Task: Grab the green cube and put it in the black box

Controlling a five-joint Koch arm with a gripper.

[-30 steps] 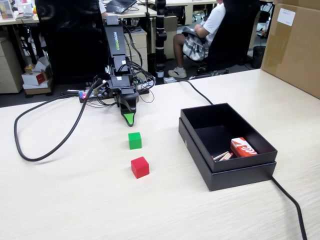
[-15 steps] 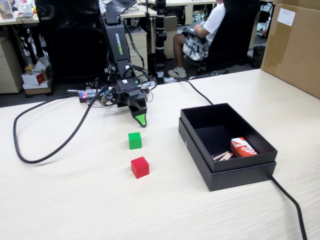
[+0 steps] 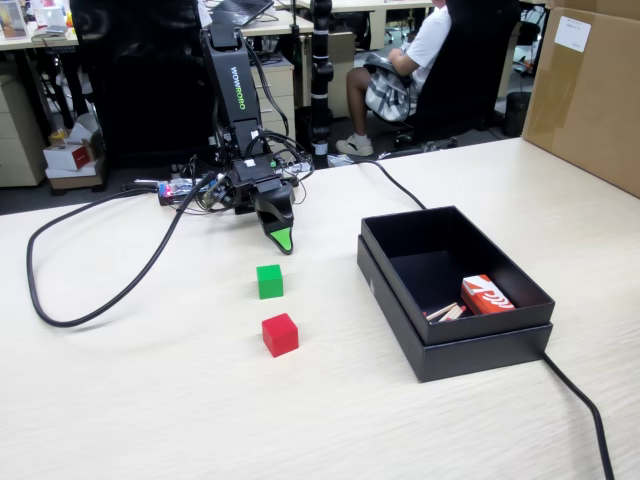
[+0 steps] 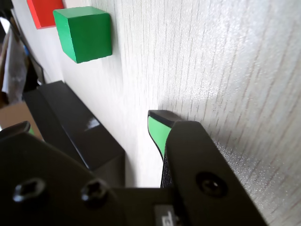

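Note:
The green cube (image 3: 269,281) sits on the pale wooden table, with a red cube (image 3: 280,334) just in front of it. My gripper (image 3: 283,240) hangs low over the table a little behind and to the right of the green cube, not touching it. In the wrist view the green cube (image 4: 83,34) and the red cube (image 4: 43,10) lie at the top left. There the gripper (image 4: 89,123) is open, its two green-tipped jaws far apart and holding nothing. The black box (image 3: 480,352) stands to the right; its wall (image 4: 70,127) shows between the jaws.
Inside the black box lie a small red-and-white pack (image 3: 487,295) and some sticks. A black cable (image 3: 60,310) loops across the table's left side and another (image 3: 585,405) runs past the box's front right. A big brown cardboard box (image 3: 590,90) stands at the back right.
Compared with a second ago, the arm has swung and the gripper tip has shifted right, toward the black box. Over the last half second nothing moved. Both cubes stay put.

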